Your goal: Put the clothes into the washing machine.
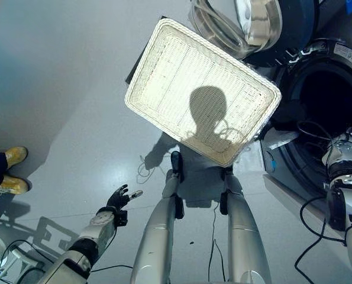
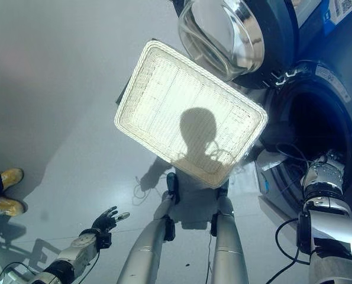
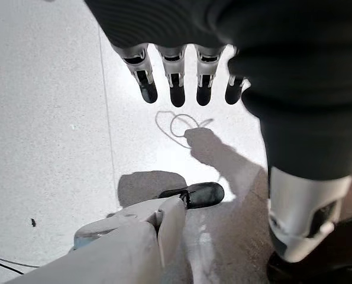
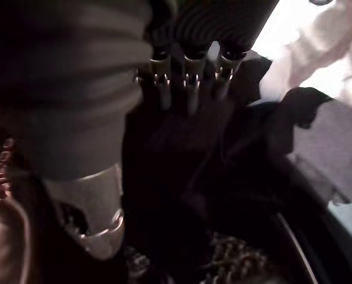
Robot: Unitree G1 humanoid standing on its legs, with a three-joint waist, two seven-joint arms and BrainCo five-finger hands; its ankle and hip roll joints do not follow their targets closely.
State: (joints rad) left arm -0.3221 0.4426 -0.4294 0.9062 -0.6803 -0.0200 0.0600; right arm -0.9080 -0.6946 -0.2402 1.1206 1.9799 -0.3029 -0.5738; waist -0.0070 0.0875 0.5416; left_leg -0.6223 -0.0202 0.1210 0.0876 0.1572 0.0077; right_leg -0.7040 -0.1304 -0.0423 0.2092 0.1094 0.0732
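From the head camera I look down on a smooth, pale grey floor that gleams with bright light. A white wicker basket, rectangular, stands in front of me on a dark stand, turned at an angle, and I see nothing lying in it. Just to its right is the washing machine, dark-fronted, its round opening black inside; its glass door with the chrome ring is swung wide and sits above the basket's far corner. A white panel or sheet lies on the floor by the machine's lower front. At the far left edge I see a person's yellow shoes on the floor, well apart from the basket. My left hand hangs low on the left above the floor, well apart from the basket, with its fingers straight and relaxed and nothing in them. My right arm reaches into the machine's opening; its wrist camera shows the right hand inside the dark drum, fingers pointing down at dark clothes that lie heaped there, partly draped over the drum's lip. I cannot tell whether those fingers are touching or gripping the cloth, as their tips merge into the dark fabric.
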